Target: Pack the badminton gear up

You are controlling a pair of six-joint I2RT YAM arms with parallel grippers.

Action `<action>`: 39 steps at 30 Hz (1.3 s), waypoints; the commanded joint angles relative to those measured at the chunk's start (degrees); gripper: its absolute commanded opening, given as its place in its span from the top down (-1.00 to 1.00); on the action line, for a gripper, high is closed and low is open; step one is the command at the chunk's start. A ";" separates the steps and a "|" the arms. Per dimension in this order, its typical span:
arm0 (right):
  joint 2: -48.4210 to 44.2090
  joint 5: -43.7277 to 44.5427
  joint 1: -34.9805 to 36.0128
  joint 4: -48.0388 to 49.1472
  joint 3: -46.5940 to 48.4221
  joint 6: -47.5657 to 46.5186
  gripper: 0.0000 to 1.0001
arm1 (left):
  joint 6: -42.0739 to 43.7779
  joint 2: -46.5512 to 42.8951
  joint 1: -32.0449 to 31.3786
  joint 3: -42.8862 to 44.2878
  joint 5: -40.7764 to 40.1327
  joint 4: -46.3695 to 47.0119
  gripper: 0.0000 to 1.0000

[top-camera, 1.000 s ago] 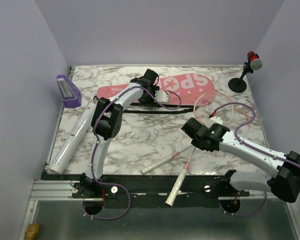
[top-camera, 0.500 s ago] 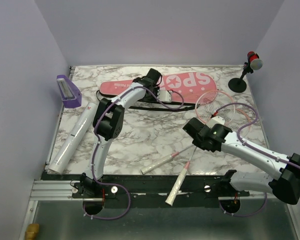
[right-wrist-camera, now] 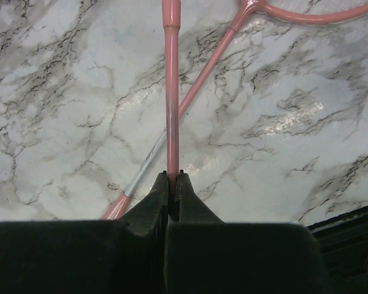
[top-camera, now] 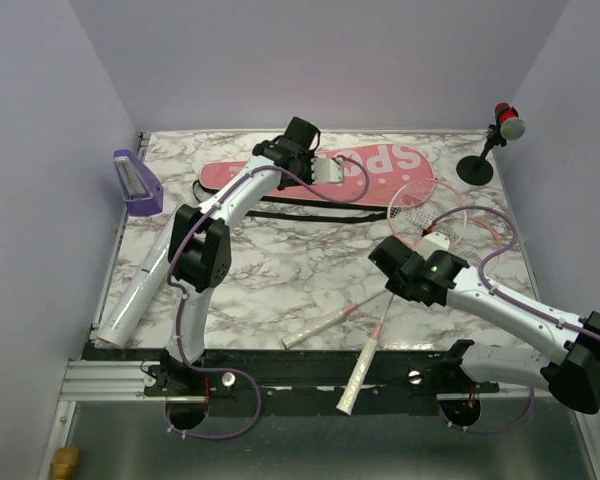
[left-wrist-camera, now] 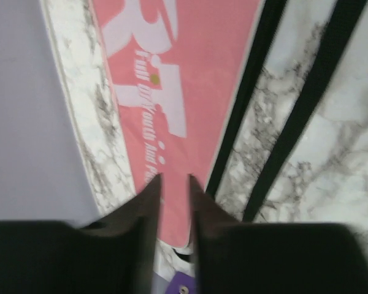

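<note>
Racket (right-wrist-camera: 170,92) shaft sits pinched in the right gripper (right-wrist-camera: 172,177), arm stretched low. The left gripper (left-wrist-camera: 173,184), fingers narrowly parted, reaches over the bag (left-wrist-camera: 172,73) by the far edge.

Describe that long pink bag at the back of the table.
The bag is long, flat and pink, seemingly fabric, with big white lettering and a black edge. It lies flat along the far edge of the marble table, its black strap trailing in front. The left gripper hangs over its middle; contact is unclear.
</note>
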 commanded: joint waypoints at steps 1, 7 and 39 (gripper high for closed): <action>-2.39 -0.03 -0.22 0.69 -0.85 -0.18 0.99 | 1.94 -3.99 -0.94 -12.63 0.74 1.25 -0.06; -4.15 -1.53 -0.22 -0.28 -3.13 1.14 0.99 | 2.82 5.14 -0.59 -1.31 2.33 -5.43 -0.31; -8.28 -2.93 -0.22 -10.48 0.90 3.87 0.99 | 14.94 15.61 -5.07 4.23 -9.96 2.47 -0.55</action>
